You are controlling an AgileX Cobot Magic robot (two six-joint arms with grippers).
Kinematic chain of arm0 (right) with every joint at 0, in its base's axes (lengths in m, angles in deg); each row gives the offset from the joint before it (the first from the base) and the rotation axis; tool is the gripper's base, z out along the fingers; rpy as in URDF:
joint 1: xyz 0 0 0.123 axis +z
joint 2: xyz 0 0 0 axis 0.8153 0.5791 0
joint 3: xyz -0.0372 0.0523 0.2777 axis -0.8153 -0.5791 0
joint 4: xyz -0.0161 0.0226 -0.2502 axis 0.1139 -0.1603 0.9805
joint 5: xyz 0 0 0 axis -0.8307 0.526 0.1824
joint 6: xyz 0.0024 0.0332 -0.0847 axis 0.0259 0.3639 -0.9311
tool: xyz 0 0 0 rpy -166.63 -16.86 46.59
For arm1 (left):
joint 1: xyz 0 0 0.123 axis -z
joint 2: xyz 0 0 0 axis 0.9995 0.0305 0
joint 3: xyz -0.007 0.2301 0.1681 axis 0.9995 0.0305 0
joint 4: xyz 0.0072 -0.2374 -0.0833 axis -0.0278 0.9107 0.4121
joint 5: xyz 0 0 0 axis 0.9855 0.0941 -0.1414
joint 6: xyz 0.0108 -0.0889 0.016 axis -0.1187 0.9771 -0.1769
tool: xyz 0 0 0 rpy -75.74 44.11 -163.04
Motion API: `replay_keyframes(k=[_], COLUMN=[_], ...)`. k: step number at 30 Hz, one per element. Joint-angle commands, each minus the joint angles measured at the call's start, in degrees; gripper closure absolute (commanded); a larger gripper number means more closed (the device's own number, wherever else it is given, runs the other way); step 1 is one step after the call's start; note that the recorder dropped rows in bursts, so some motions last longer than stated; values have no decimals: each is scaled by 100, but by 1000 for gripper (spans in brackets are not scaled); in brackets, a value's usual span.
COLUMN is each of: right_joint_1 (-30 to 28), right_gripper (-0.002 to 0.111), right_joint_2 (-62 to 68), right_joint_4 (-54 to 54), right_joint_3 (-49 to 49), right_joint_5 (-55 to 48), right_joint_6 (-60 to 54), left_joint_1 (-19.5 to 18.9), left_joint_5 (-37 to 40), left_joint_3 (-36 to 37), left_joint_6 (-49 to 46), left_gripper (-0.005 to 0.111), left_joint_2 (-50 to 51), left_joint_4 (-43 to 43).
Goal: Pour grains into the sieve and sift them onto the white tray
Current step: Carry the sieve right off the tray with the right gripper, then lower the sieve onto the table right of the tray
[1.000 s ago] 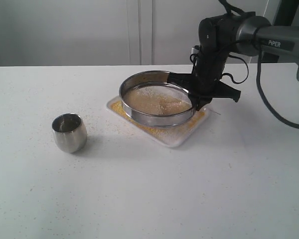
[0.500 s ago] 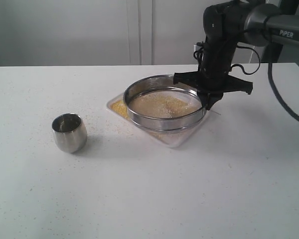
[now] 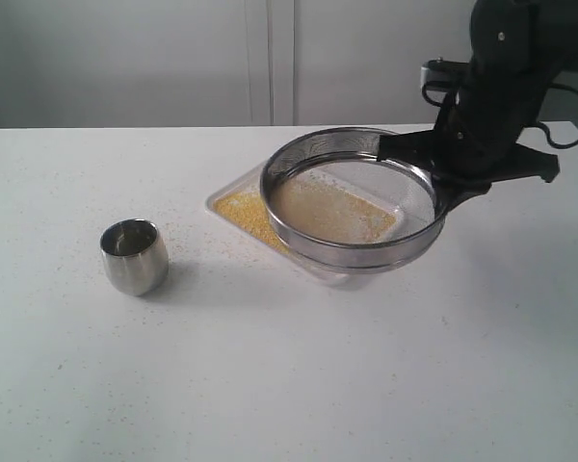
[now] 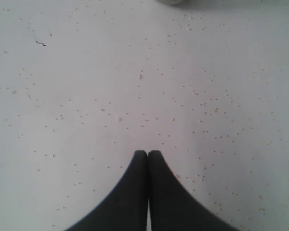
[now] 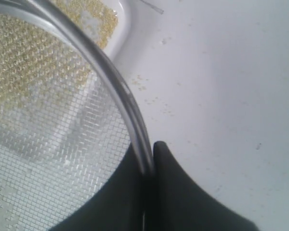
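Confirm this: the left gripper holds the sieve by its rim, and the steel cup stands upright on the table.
Wrong arm: the right gripper clamps the sieve by its rim, as the right wrist view shows. The steel cup does stand upright on the table.

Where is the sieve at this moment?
In the exterior view the sieve is right of centre, held over the white tray by the right tool; the cup stands further left.

**Soft, even light; blur close to the lens**

We see bright, diffuse light across the table (image 3: 270,385), with only faint, soft shadows beside the steel cup (image 3: 134,255) and under the sieve (image 3: 347,258). The sieve's rim carries mild glare. In the right wrist view, the near rim and the dark right gripper (image 5: 147,154) look blurred.
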Motion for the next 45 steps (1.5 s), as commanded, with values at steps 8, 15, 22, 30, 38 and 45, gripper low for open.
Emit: replay_keyframes(k=[8,15,22,30,38,45], right_joint_1=[-196,-842,-1327,-1539,-1722,-1722], right_gripper=[108,108,108,108,108,108], right_joint_2=[-921,-1149,-1337,-1336,-1336,-924], right_joint_4=[-3,-19,-87,-111,-130,-309], right_joint_3=[-1459,-2196,-2716,-2960,-3362,-3527], right_joint_5=[895,1202,1693,1806,2281,2746], right_joint_6=[-188,-370,-393,-484,-422,-422], left_joint_1=[22,22,22,22,22,22], left_joint_5=[47,47,47,47,47,47], left_joint_3=[44,44,44,44,44,44], left_joint_6=[10,10,10,10,10,10], left_gripper=[107,107,107,107,107,107], left_joint_2=[-33,-33,-33,-33,-33,-33], left_joint_4=[25,25,25,25,25,25])
